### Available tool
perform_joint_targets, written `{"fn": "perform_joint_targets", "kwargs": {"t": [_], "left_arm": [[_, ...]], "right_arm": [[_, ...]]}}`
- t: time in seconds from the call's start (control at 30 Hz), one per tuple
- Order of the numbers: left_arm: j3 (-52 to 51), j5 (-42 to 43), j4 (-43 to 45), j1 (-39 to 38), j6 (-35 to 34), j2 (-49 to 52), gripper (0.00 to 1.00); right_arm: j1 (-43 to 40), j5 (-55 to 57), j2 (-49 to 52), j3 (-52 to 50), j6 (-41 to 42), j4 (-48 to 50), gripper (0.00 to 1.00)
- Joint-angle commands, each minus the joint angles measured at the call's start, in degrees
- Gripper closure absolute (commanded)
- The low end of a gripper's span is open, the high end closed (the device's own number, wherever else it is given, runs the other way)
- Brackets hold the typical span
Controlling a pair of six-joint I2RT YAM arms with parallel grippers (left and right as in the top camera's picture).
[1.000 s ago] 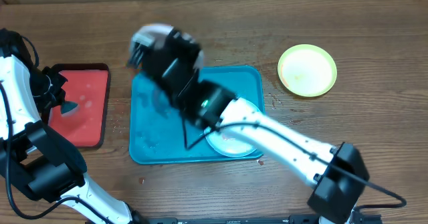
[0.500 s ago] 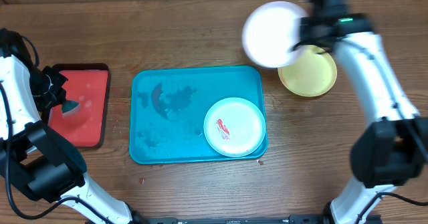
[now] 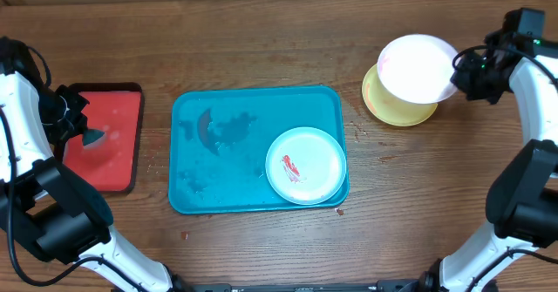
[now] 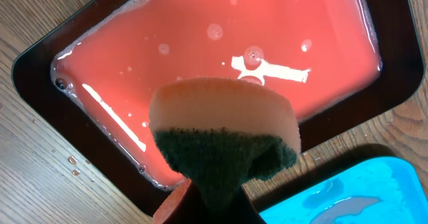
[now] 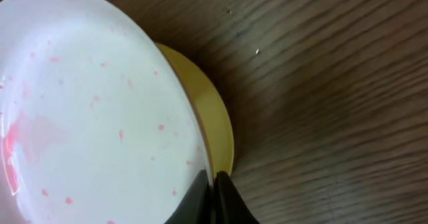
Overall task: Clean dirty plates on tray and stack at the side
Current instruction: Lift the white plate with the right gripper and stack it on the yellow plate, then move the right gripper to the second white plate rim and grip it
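Observation:
My right gripper (image 3: 460,71) is shut on the rim of a white plate (image 3: 417,67) and holds it just above the yellow-green plate (image 3: 392,110) on the table at the right. In the right wrist view the white plate (image 5: 87,110) shows faint pink specks, the yellow-green plate (image 5: 210,120) peeks out beneath it, and my fingers (image 5: 214,194) pinch the edge. A pale mint-teal plate (image 3: 305,165) with a red smear lies in the right front of the teal-blue tray (image 3: 218,187). My left gripper (image 4: 214,207) is shut on the dark sponge (image 4: 224,134).
A red dark-rimmed tray (image 3: 118,148) with wet film lies at the left, under the sponge (image 3: 90,138). It fills the left wrist view (image 4: 134,63). The teal-blue tray's corner (image 4: 348,190) shows there too. Water patches lie on the teal-blue tray's left half.
My right arm has swung from over the tray to the right with the white plate, and now holds it over the yellow-green plate. The left arm has not moved.

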Motion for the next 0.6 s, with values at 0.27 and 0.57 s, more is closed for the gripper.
{"fn": "perform_joint_targets", "kwargs": {"t": [0.27,0.57], "left_arm": [[0.6,0.6,0.3,-0.2,1.3,-1.3,0.96],[0.6,0.6,0.3,-0.2,1.3,-1.3,0.96]], "right_arm": [[3.2,0.3,0.0,-6.2,3.3,5.6,0.57],[11.3,-17.4,0.0,-6.2,-12.2,7.5,0.60]]}}
